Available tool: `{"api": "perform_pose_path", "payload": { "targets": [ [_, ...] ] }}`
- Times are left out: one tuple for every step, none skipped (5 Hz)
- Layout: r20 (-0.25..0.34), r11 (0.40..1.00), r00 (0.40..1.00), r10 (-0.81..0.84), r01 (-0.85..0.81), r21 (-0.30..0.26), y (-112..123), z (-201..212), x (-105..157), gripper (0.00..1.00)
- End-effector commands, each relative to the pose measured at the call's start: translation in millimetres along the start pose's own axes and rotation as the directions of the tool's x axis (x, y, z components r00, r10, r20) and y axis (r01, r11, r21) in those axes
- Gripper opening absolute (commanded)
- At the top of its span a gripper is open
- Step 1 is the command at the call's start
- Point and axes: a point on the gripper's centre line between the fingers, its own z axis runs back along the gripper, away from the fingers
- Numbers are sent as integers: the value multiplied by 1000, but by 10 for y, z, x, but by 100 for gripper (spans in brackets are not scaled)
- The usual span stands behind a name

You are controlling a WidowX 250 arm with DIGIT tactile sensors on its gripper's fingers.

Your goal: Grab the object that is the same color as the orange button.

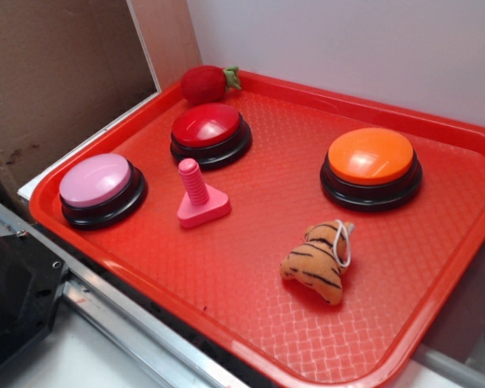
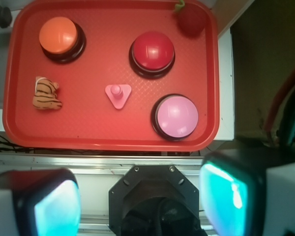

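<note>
Two gripper [image 2: 140,201] fingers stand apart, well short of the tiger toy [image 2: 46,93]; orange button [image 2: 59,35] beyond.

red tray [image 1: 250,323], buttons, toys, pink screw [image 1: 200,197]

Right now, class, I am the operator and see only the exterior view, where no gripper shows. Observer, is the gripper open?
Observer: Yes. In the wrist view the gripper has its fingers wide apart, with nothing between them.
Operator: Is it over the tray?
Observer: No. It is short of the tray; a metal rail shows between the fingers and the rim.
Operator: Where is the tiger toy from there?
Observer: The tiger toy is at the far left of the wrist view, on the near side of the orange button.
</note>
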Motion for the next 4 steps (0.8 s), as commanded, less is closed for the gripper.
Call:
{"api": "perform_pose_path", "payload": {
  "targets": [
    [21,998,1000,-8,9,-57,286,20,600,100],
    [23,996,1000,-19,21,-87,141,-75,943,100],
    [25,992,994,-102,104,-77,-391,-169,1144,100],
    [1,970,972,-233,233,-75,-916,-308,1086,100]
  ]
}}
